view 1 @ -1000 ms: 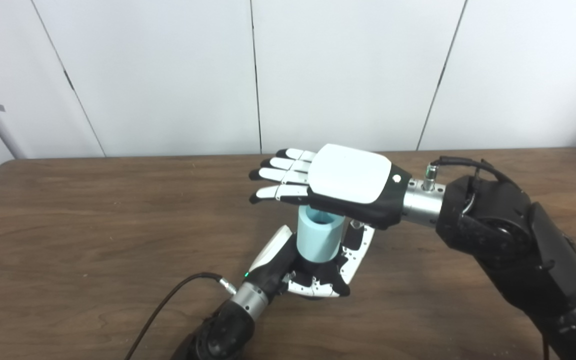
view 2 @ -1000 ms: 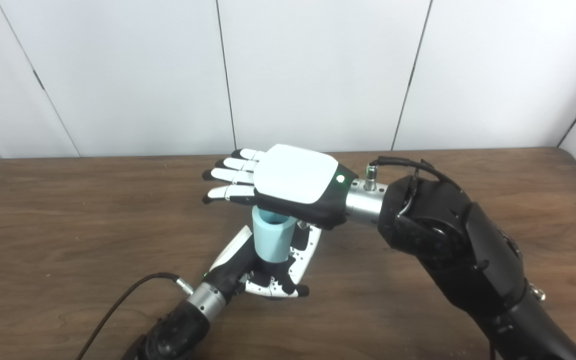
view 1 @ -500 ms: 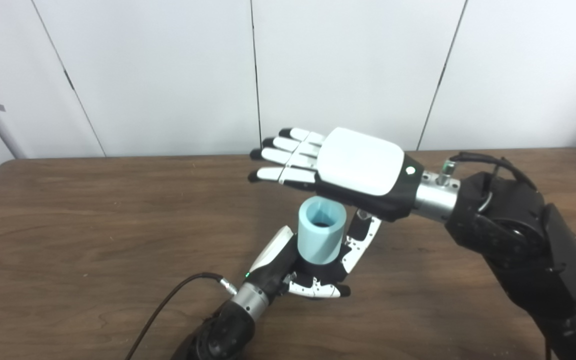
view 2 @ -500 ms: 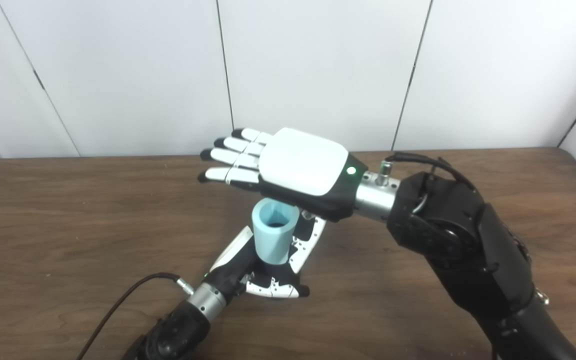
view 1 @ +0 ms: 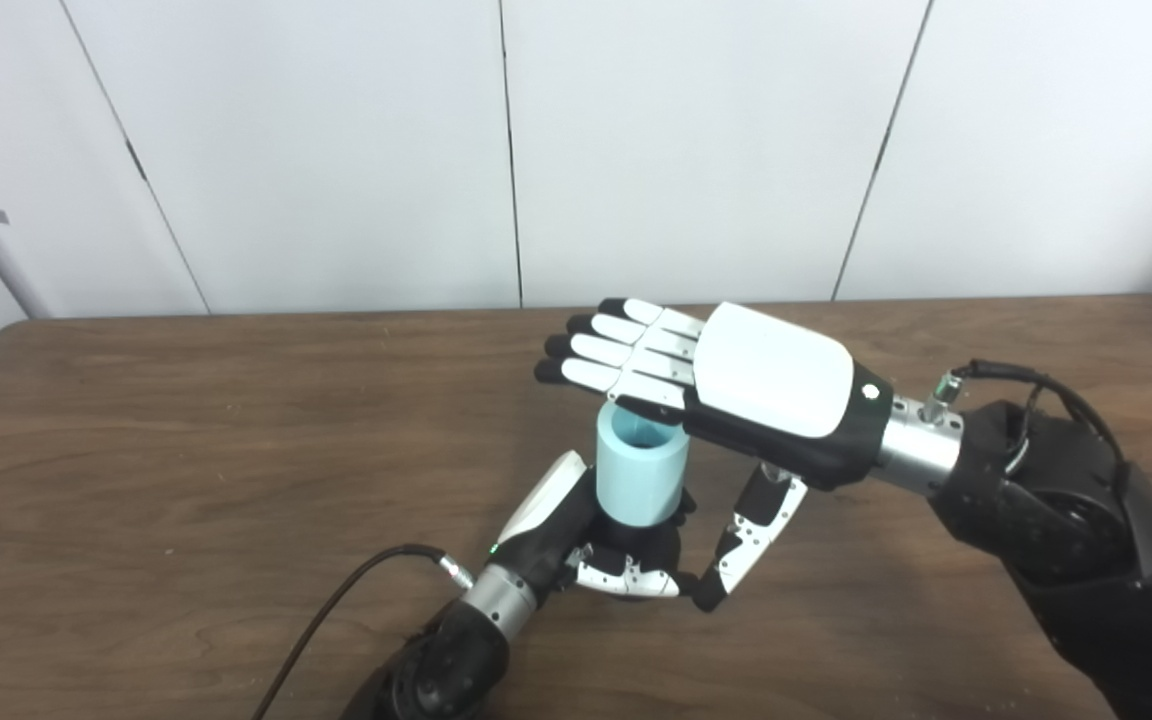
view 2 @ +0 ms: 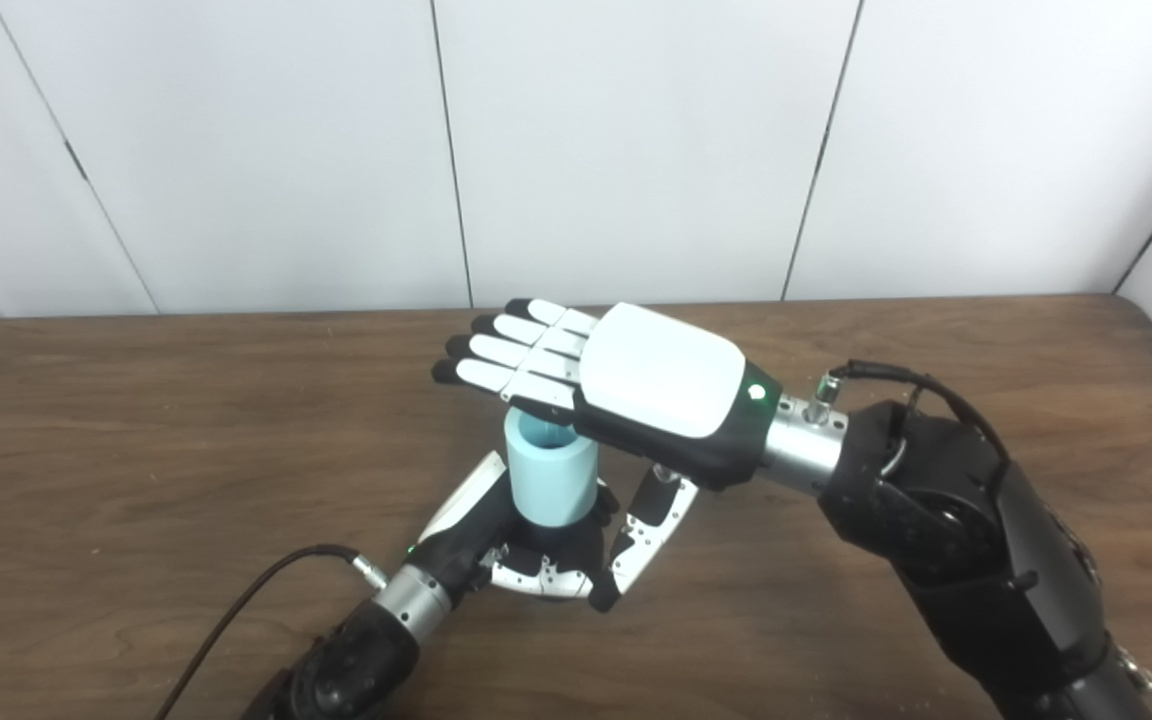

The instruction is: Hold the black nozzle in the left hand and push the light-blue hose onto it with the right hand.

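Note:
The light-blue hose [view 1: 639,485] stands upright as a short thick tube, open end up. My left hand [view 1: 576,540] is shut around its foot, where a dark bit of the black nozzle [view 1: 636,532] shows; the rest of the nozzle is hidden by the hose and fingers. My right hand [view 1: 736,390] is open and flat, palm down. Its fingers [view 1: 626,360] lie over the far right part of the hose's top rim, and I cannot tell whether they touch it. Its thumb [view 1: 751,535] hangs down just right of the left hand.
The brown wooden table [view 1: 186,450] runs back to a white panelled wall. A black cable [view 1: 336,610] loops from my left wrist towards the front edge. My bulky black right forearm [view 1: 1066,520] fills the lower right.
The right hand lifted off the hose top, slid to the right and came down again. Its fingers rather than its palm now cover the rim, and its thumb still hangs down.

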